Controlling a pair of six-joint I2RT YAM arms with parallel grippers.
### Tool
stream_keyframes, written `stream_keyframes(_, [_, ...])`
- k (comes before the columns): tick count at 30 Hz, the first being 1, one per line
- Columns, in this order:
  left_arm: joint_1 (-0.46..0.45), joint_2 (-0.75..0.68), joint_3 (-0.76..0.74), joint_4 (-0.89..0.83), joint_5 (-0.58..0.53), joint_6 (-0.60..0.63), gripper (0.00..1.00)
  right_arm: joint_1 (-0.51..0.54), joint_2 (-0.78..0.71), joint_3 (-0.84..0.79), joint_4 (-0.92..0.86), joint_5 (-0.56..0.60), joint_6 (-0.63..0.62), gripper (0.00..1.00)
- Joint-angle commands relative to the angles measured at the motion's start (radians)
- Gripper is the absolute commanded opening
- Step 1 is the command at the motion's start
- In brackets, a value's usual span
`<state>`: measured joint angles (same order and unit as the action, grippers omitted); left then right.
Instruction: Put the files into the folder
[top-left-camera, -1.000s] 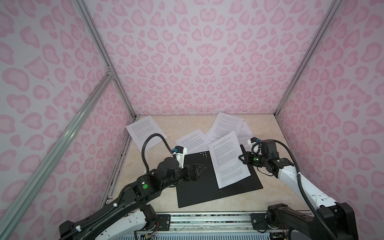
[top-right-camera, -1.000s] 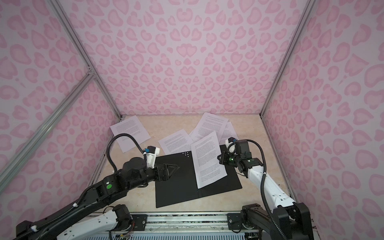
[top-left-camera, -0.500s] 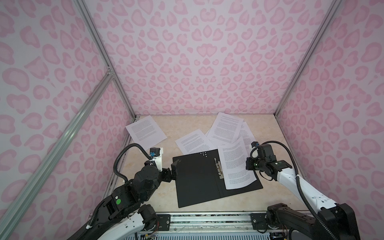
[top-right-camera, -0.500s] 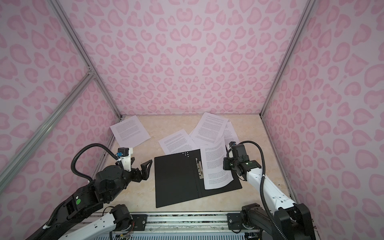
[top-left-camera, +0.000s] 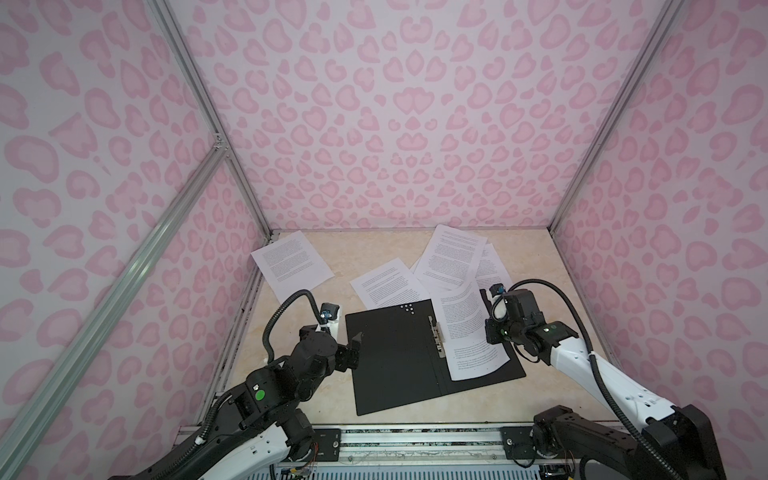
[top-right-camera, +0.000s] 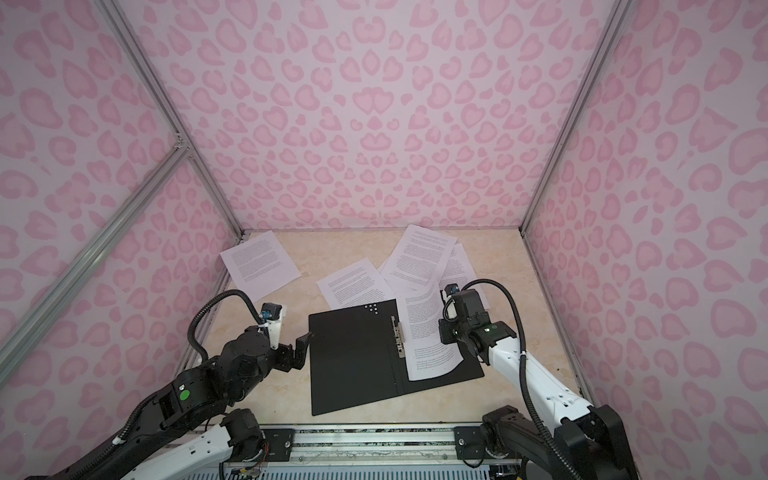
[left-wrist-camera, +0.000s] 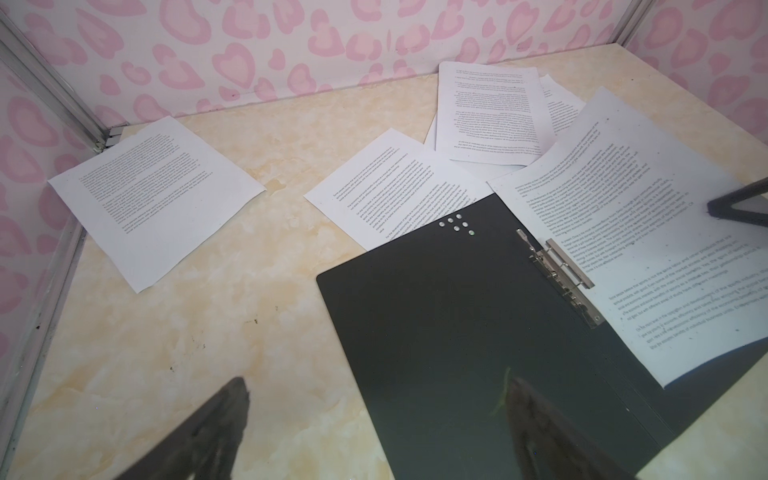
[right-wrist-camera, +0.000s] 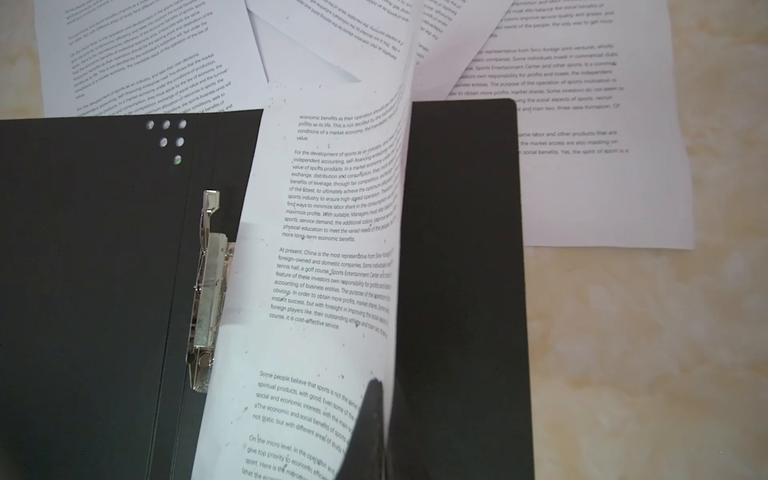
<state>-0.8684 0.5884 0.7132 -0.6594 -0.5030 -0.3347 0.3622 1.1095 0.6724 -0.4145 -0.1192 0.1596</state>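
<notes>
Right hand (right-wrist-camera: 380, 395) of mine grips one white printed paper sheet (top-left-camera: 467, 332) by its edge, curled over the right half of the open black folder (top-left-camera: 395, 357) on the beige table (top-left-camera: 365, 257). My left hand (top-left-camera: 353, 351) hangs released beside the folder. Several other white printed sheets (top-left-camera: 453, 257) lie loose beyond, not yet filed.

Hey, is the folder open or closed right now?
Open. The folder lies spread flat, black inside facing up, its metal clip exposed along the spine, and a sheet lying partly on its right half.
</notes>
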Motion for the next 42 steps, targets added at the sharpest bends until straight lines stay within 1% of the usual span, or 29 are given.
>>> stream_keyframes(1, [0.009,0.003,-0.003,-0.003,-0.016,0.014,0.97,0.029,0.007,0.020,-0.033,0.057,-0.029,0.00])
stream_keyframes(8, [0.019,0.040,0.006,-0.010,0.000,0.016,0.97,0.058,-0.010,0.025,-0.064,0.065,-0.023,0.00])
stream_keyframes(18, [0.027,0.041,0.003,-0.006,0.011,0.014,0.97,0.075,-0.067,0.018,-0.095,0.082,-0.015,0.00])
stream_keyframes(25, [0.032,0.047,0.003,-0.005,0.017,0.015,0.97,0.103,-0.064,0.019,-0.101,0.096,-0.006,0.00])
stream_keyframes(35, [0.038,0.054,0.005,-0.003,0.024,0.016,0.97,0.103,-0.062,0.006,-0.087,0.095,0.009,0.00])
stream_keyframes(36, [0.040,0.054,0.005,-0.002,0.026,0.016,0.97,0.103,-0.062,0.004,-0.082,0.100,0.010,0.02])
stream_keyframes(40, [0.039,0.053,0.005,-0.002,0.029,0.016,0.97,0.103,-0.063,-0.016,-0.051,0.117,0.026,0.30])
stream_keyframes(42, [0.040,0.053,0.005,-0.002,0.030,0.014,0.97,0.102,-0.060,-0.020,-0.039,0.125,0.029,0.37])
